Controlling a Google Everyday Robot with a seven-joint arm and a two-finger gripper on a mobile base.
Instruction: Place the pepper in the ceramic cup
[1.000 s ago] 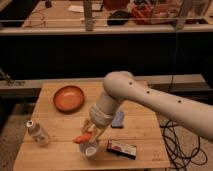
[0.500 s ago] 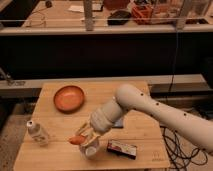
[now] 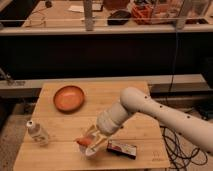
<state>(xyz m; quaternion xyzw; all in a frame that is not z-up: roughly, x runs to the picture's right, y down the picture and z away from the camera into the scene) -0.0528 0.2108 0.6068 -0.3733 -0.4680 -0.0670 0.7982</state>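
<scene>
The pepper [image 3: 81,142] is a small orange tapered piece held at the tips of my gripper [image 3: 89,142], near the table's front edge. The gripper is shut on it, with the pepper sticking out to the left. The ceramic cup [image 3: 90,152] is a small white cup directly under the gripper; only part of its rim shows below the fingers. The pepper sits just above the cup's left rim. My white arm reaches in from the right.
An orange-brown bowl [image 3: 69,97] stands at the back left of the wooden table [image 3: 60,155]. A clear bottle with a white cap [image 3: 38,133] stands at the left. A dark flat packet [image 3: 122,149] lies just right of the cup.
The arm has turned and come slightly lower, keeping the pepper just above the cup. Bowl, bottle and packet have not moved.
</scene>
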